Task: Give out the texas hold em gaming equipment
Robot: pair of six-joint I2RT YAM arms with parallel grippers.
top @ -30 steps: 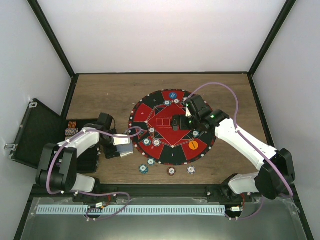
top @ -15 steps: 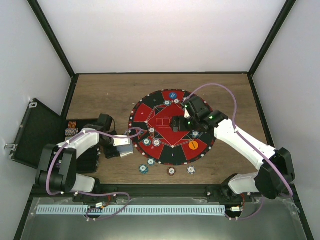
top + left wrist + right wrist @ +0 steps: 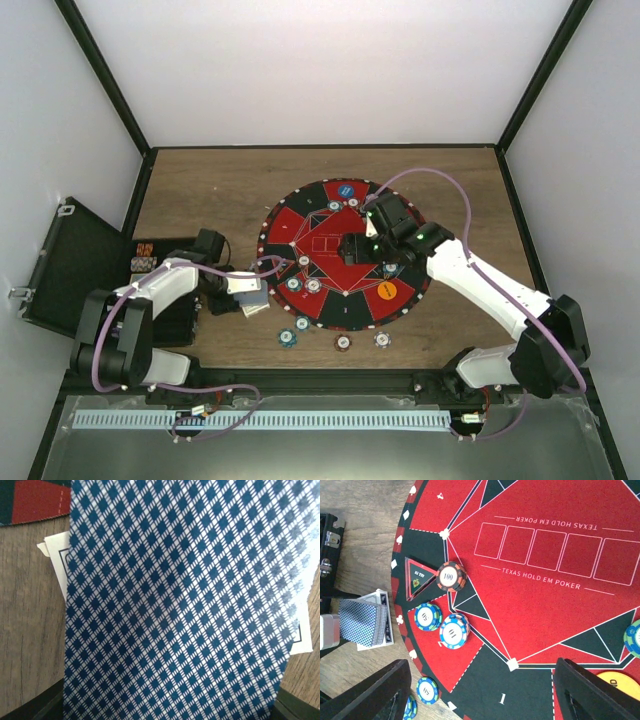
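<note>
A blue diamond-backed playing card (image 3: 175, 605) fills the left wrist view, tilted up close to the camera and hiding the jaws. White-faced cards (image 3: 54, 555) lie on the wood beneath it. My left gripper (image 3: 247, 296) sits at this card pile (image 3: 367, 622), left of the round red and black mat (image 3: 345, 300), shut on the raised card. My right gripper (image 3: 482, 690) hangs open over the mat's red middle, nothing between its fingers (image 3: 370, 690). Poker chip stacks (image 3: 451, 576) (image 3: 454, 630) stand on the mat's left part.
The black hinged case (image 3: 70, 265) lies open at the far left. Loose chips (image 3: 343, 342) rest on the wood in front of the mat. A blue button (image 3: 346, 190) and an orange button (image 3: 386, 291) lie on the mat. A triangular all-in marker (image 3: 420, 577) sits beside the chips.
My left gripper's jaws have closed in on the cards and one card is now raised. The right gripper has drifted slightly left over the mat, its jaws a little narrower.
</note>
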